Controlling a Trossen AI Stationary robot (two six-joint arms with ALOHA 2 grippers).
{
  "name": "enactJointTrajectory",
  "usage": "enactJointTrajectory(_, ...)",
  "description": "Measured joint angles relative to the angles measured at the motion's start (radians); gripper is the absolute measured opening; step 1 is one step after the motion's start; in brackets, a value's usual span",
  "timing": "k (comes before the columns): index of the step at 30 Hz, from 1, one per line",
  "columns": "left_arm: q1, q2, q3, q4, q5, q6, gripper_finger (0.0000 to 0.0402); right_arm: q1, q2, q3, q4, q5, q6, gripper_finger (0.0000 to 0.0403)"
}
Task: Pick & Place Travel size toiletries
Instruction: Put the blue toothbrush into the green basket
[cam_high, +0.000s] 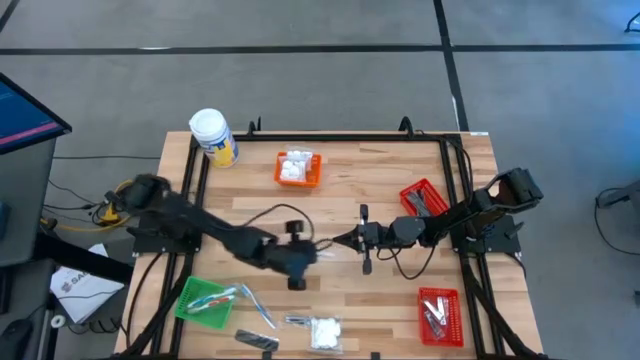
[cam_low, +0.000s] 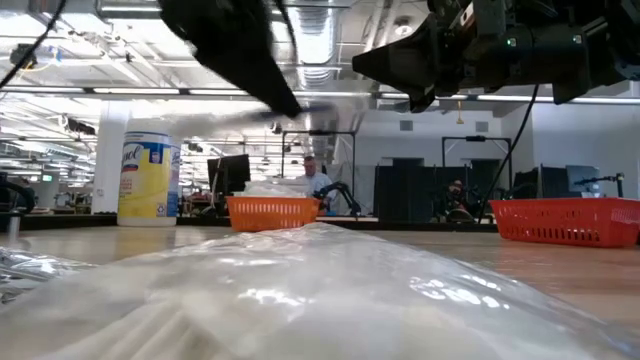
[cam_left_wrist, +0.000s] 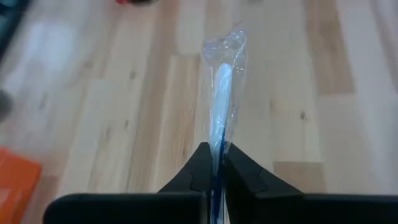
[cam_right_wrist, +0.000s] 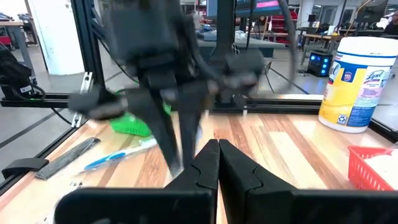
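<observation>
Your left wrist view is the only one that shows the grip: the left gripper (cam_left_wrist: 213, 163) is clamped on a thin clear-wrapped stick with a white body (cam_left_wrist: 222, 99), fingers pressed together on its near end. The stick's long axis runs straight out from the fingertips, in line with the gripper, crinkled wrapper tip farthest away, above bare wood.

From the high view you get position instead: the left gripper (cam_high: 322, 247) sits over the middle of the light wooden desk (cam_high: 250, 190), facing the right gripper (cam_high: 341, 241), tips nearly meeting. The stick itself is too small to make out there.

The right wrist view shows the right gripper's fingers together with nothing between them, the left arm just ahead of it, plus a blue-and-white wrapped stick (cam_right_wrist: 118, 156) lying flat near the green mesh basket (cam_right_wrist: 134, 123) and a dark flat sachet (cam_right_wrist: 67, 157) beside it.

The high view shows the rest: an orange mesh basket with white packets (cam_high: 298, 168) by the far edge, a white-lidded yellow-labelled jar (cam_high: 213, 137) at the far left corner, two red mesh baskets (cam_high: 424, 198) along the right edge, a white lumpy clear-wrapped packet (cam_high: 324, 332) at the near edge.

The low view is mostly filled by clear wrapping (cam_low: 320, 290) up close.
</observation>
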Motion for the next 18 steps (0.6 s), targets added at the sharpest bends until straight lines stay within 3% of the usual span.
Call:
enactJointTrajectory(8, -0.161, -0.248, -0.17, -0.002, -0.233, -0.242, 0.0008, 0.0, 0.0, 0.0, 0.019, 0.0, 0.0, 0.0)
enactJointTrajectory(18, -0.324, -0.312, -0.243, -0.046, -0.301, -0.473, 0.0007, -0.002, 0.0, 0.0, 0.027, 0.0, 0.004, 0.0)
